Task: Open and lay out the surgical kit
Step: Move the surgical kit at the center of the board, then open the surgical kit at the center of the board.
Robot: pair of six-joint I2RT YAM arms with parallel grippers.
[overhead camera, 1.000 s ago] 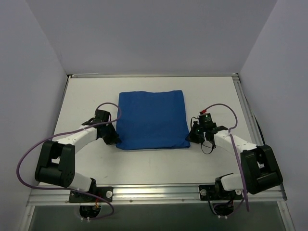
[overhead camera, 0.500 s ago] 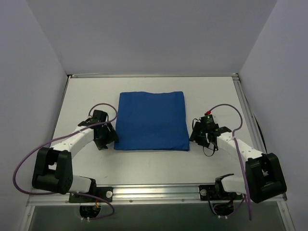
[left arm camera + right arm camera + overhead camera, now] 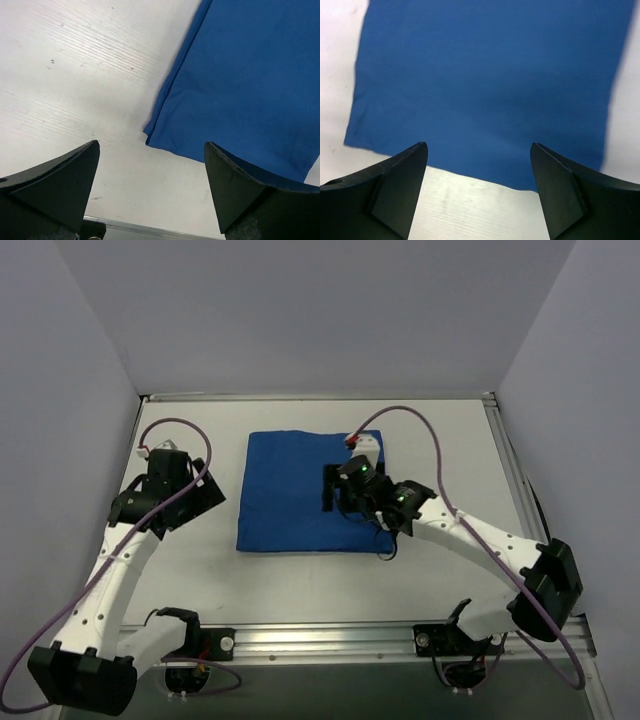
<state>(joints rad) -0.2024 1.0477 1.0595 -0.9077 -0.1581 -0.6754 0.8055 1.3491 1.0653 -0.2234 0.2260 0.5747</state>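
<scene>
Two arms, top view: the left gripper [image 3: 203, 498] is up and off to the left of the blue cloth wrap [image 3: 285, 495], not touching it. The right gripper [image 3: 329, 490] hangs over the wrap's right half.
Change from a moment ago: both grippers were low by the wrap's near corners. Now the left one has backed away and the right one has swung in over the cloth.
Wrap, top view: folded shut, lying flat in the middle of the white table [image 3: 180, 570].
Room, top view: bare table all round the wrap, with the most to the left and right.
Left wrist view: the left gripper [image 3: 151, 162] is spread wide with nothing between its fingers. One corner of the wrap [image 3: 250, 75] lies below, with table [image 3: 75, 65] beside it.
Right wrist view: the right gripper [image 3: 479, 155] is spread wide and holds nothing. The wrap [image 3: 485, 75] fills most of the view, and its edge meets the table [image 3: 470, 210] near the fingers.
</scene>
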